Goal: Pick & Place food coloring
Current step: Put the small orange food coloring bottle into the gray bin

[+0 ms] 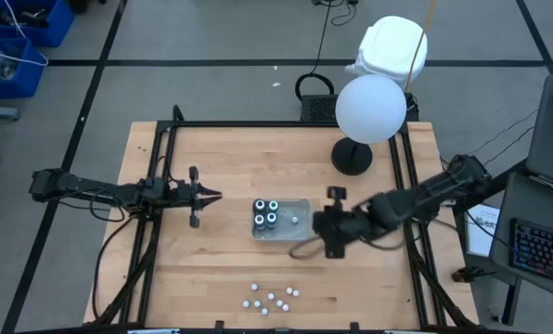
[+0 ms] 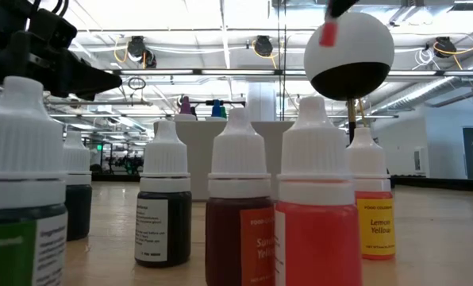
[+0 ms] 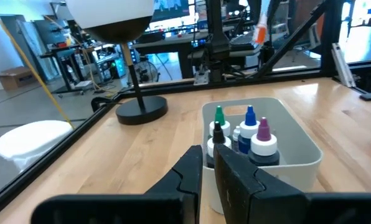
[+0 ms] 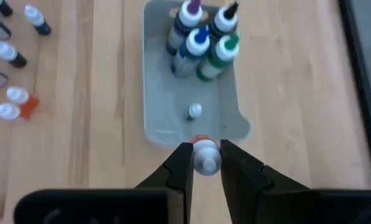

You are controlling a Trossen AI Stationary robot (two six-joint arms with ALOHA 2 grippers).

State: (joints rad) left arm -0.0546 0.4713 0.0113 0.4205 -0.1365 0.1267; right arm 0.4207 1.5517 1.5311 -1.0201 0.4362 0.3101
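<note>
Right up against the low camera stands a row of dropper bottles (image 2: 314, 222) on the wooden table (image 1: 212, 269), each with a ribbed white cap tapering to a nozzle; the fills read green at the near left, dark, deep brownish-red, bright orange-red, and yellow on the one labelled "Lemon Yellow" (image 2: 374, 214). From above, those loose bottles show as small white dots near the table's front edge. And look at the right gripper (image 4: 204, 163): its two dark fingers are closed round a bottle with a white cap and an orange-red collar (image 4: 205, 155), held well above the table just off the right end of the grey tray (image 4: 157, 93), which sits mid-table. Inside the tray, four food coloring bottles (image 4: 201, 37) huddle upright together at one end, dark-bodied with white shoulders and coloured tips: purple, black, blue, green. One small white cap or bottle (image 4: 195, 111) sits alone in the tray's open half. Over to the left gripper (image 3: 207, 165), hovering just short of the tray on the opposite side, its jaws nearly together with only a thin slit between them and nothing in them. Behind the tray stands a lamp with a white globe (image 1: 370, 109) on a round black base (image 1: 352, 157).
</note>
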